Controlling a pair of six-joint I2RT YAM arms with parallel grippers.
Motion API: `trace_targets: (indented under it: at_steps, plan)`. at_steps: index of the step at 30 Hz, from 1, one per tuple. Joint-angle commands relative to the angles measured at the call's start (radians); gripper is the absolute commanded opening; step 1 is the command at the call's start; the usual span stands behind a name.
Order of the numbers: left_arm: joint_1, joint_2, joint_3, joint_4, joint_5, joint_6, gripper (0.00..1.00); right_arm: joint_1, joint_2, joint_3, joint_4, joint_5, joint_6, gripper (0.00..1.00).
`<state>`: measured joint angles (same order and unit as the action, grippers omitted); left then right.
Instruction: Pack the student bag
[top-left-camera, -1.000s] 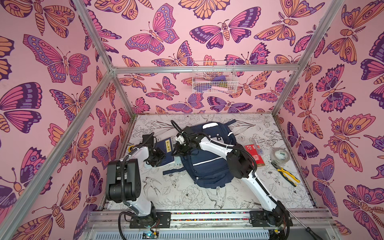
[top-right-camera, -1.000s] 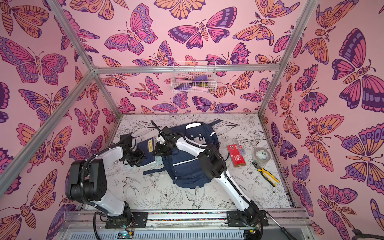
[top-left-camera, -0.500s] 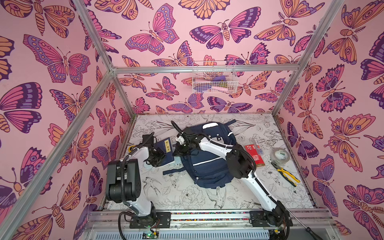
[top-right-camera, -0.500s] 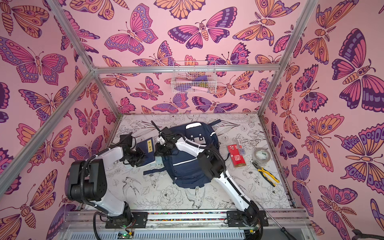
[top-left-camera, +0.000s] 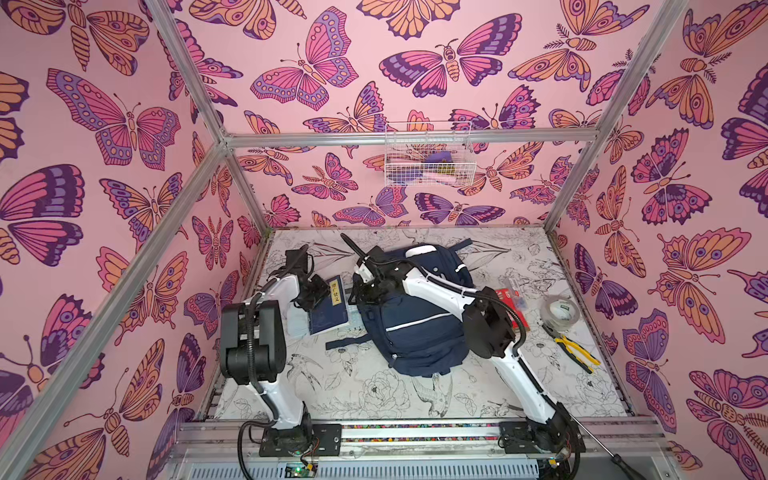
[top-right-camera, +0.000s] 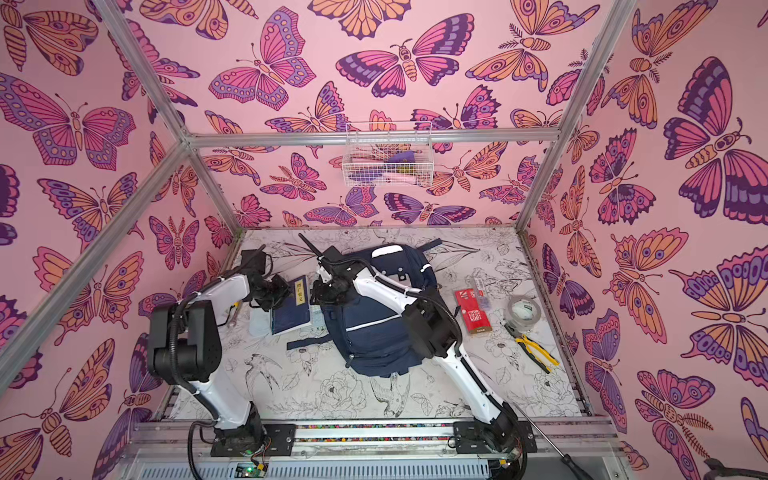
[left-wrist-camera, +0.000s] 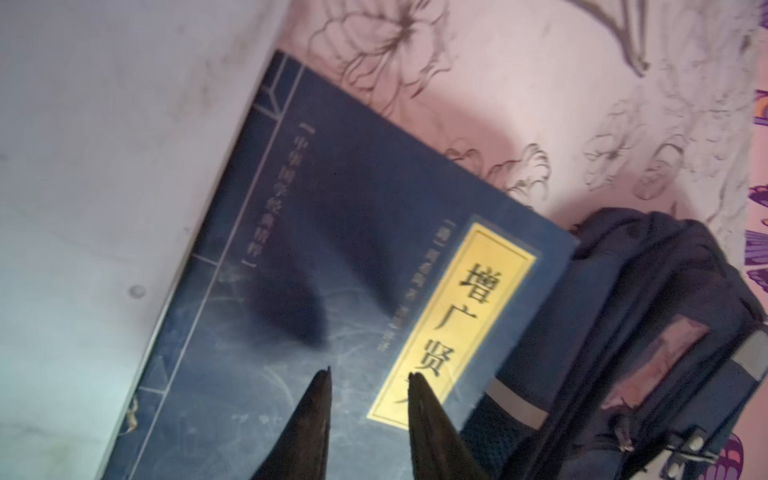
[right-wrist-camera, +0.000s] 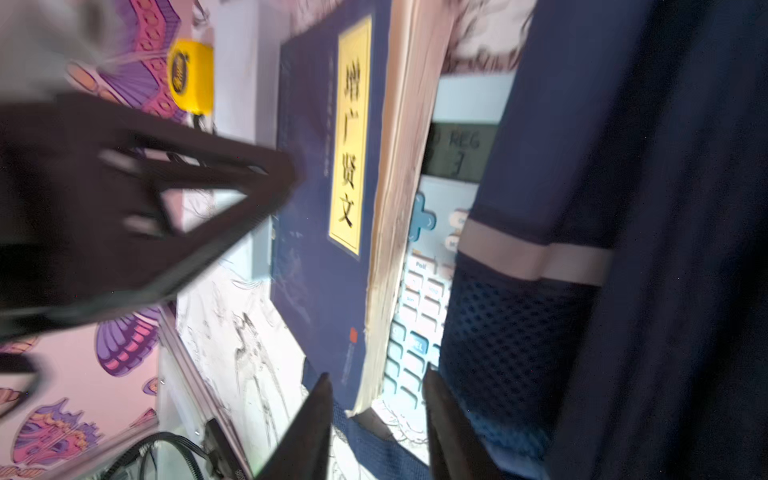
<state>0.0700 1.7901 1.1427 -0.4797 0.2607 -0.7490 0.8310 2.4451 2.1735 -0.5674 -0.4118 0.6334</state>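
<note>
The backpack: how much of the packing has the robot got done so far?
Done: nothing visibly packed; the student bag lies flat on the table. In hand: the left gripper hovers over the navy book, the right gripper at the bag's edge beside it, both open and empty. Left: the book, the calculator beneath it, the red packet, tape roll and pliers all lie outside.

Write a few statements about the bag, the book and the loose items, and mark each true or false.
The navy book lies inside the student bag. False: it lies outside, beside it.
A calculator lies under the book. True.
The pliers rest on the bag. False: they lie on the table, beside the tape roll.
The left tool is over the book, jaws apart. True.
</note>
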Motion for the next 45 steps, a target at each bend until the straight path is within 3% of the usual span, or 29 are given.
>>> trace_targets:
  at_steps: [1,7,19,31,36,41,45]
  plan:
    - [-0.011,0.001,-0.029,-0.038,-0.015,0.014,0.32,-0.028,0.005,0.059,-0.041,-0.028,-0.058,0.54]
    - [-0.059,-0.018,-0.089,-0.04,0.035,0.033,0.29,-0.047,0.164,0.271,-0.129,-0.113,-0.131,0.56]
    - [-0.167,-0.106,-0.243,-0.032,0.072,0.024,0.26,-0.058,0.26,0.328,-0.115,-0.07,-0.094,0.62]
    - [-0.166,-0.113,-0.283,0.015,0.09,0.009,0.25,-0.008,0.258,0.29,-0.152,-0.073,-0.098,0.53]
    - [-0.163,-0.135,-0.311,0.027,0.104,-0.001,0.26,0.016,0.18,0.18,-0.169,0.017,-0.101,0.54]
    - [-0.152,-0.186,-0.293,0.036,0.143,-0.027,0.38,0.019,-0.015,-0.048,-0.103,0.124,-0.086,0.61]
    - [-0.122,-0.242,-0.254,0.036,0.129,-0.038,0.4,0.019,-0.134,-0.171,-0.086,0.101,-0.054,0.64]
